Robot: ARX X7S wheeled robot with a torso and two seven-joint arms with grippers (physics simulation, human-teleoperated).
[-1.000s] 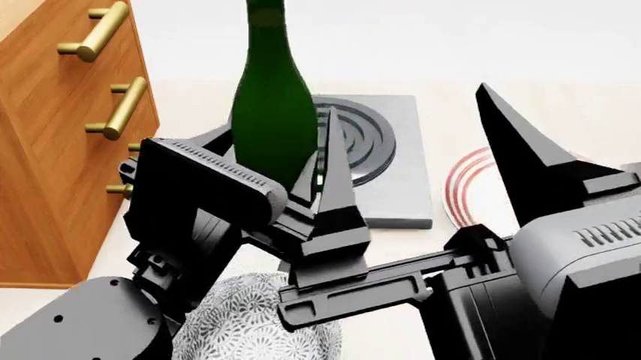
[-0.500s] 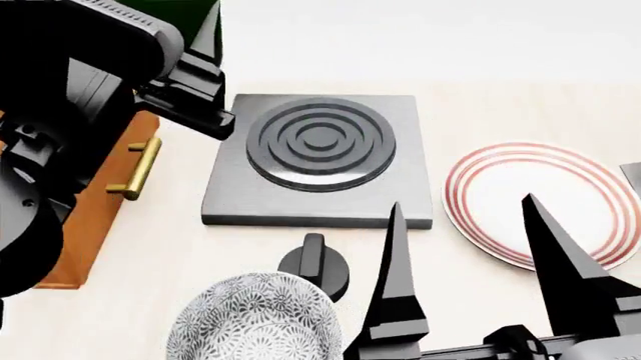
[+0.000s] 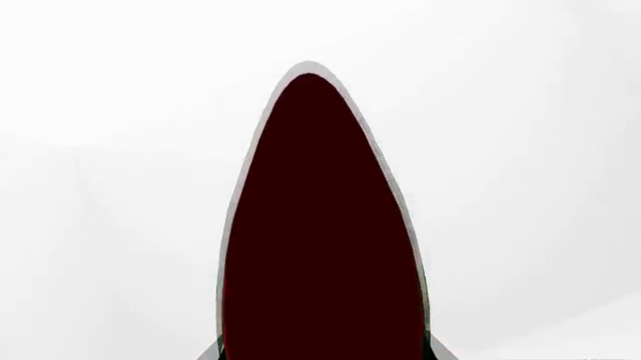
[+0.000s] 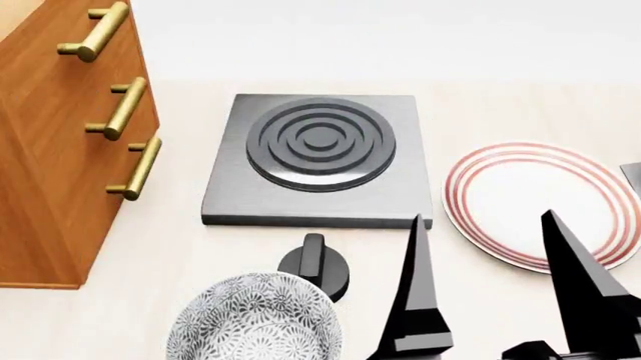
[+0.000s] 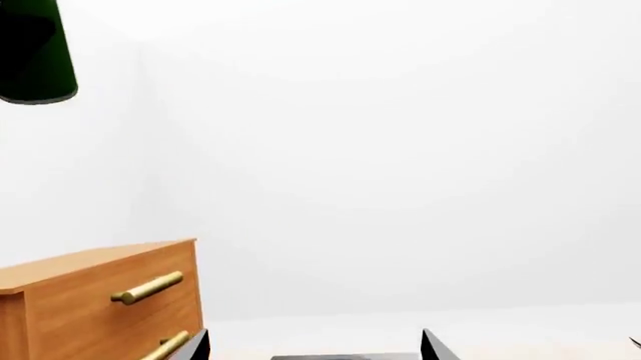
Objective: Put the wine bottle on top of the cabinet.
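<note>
Right gripper (image 4: pixel 501 292) high over counter near striped plate (image 4: pixel 531 199), fingers upright, spread, empty. Left gripper out of head view; finger state cannot tell. Wine bottle (image 5: pixel 35 52) dark green, base airborne, well above cabinet (image 5: pixel 90 315) top. Left wrist view: bottle fills middle of view, dark.

Left arm and wine bottle (image 5: pixel 36 52) are gone from the head view, bottle base now high above the cabinet (image 5: pixel 100 300) top; right gripper (image 4: pixel 496 289) shifted slightly right.
</note>
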